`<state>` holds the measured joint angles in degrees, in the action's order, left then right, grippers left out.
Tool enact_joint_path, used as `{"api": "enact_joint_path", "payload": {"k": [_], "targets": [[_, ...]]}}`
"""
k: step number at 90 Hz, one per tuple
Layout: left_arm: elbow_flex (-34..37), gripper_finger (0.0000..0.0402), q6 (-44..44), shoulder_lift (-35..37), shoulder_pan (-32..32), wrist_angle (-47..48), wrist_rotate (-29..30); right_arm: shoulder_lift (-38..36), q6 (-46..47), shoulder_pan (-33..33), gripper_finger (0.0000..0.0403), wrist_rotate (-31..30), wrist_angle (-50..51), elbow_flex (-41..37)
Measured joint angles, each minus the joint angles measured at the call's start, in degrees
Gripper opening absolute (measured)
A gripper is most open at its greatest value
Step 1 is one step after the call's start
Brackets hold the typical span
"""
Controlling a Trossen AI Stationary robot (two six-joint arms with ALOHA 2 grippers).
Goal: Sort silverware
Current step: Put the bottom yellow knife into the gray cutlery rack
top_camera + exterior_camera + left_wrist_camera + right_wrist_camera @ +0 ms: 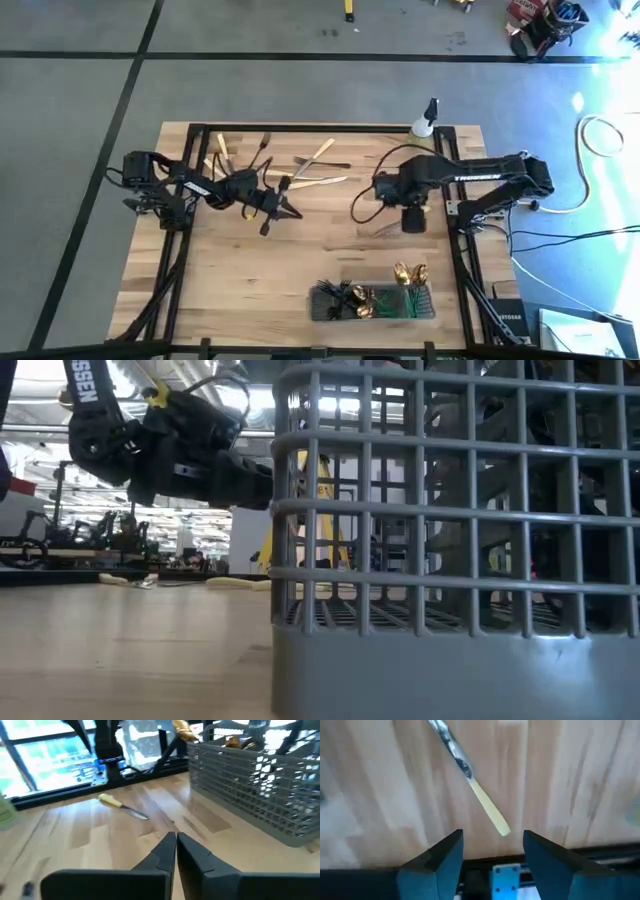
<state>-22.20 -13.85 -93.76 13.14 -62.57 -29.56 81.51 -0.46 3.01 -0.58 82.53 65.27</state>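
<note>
Several pieces of silverware point(300, 165) lie scattered flat on the far part of the wooden table. My left gripper point(272, 206) hovers just near of them, shut, with nothing showing between its fingers point(176, 842). A knife with a pale cream handle point(470, 777) lies flat on the wood in front of my right gripper point(492, 847), which is open; the handle's free end point(502, 829) points into the gap between the fingers without touching them. The same knife point(122, 806) shows in the left wrist view. My right gripper point(412, 218) is right of the table's middle.
A grey wire-mesh caddy point(375, 300) with gold and dark pieces in it stands at the near edge and fills the right of the low view point(450, 540). A small spray bottle point(428, 120) stands at the far right. Bare wood lies between the two arms.
</note>
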Motion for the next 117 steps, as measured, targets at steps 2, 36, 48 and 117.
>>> {"api": "enact_joint_path", "payload": {"k": [2, 36, 48, 117], "targets": [[0.00, 0.0000, 0.04, 0.00, 0.31, 0.12, 0.00, 0.13, -1.70, 0.69, 0.0189, 0.87, -1.07, -1.74], [0.02, 0.0000, 1.55, -0.07, 1.28, 2.11, -0.13, 0.40, -13.95, 4.16, 0.0155, 5.28, -23.58, -21.37], [0.02, 0.0000, 1.90, -0.07, 1.28, 2.14, -0.13, 0.62, -13.71, 4.42, 0.0148, 2.95, -24.57, -22.81], [0.07, 0.0000, 2.06, -0.07, 1.12, 2.11, -0.11, 12.64, -13.47, 4.46, 0.0136, -2.33, -23.81, -22.27]]}}
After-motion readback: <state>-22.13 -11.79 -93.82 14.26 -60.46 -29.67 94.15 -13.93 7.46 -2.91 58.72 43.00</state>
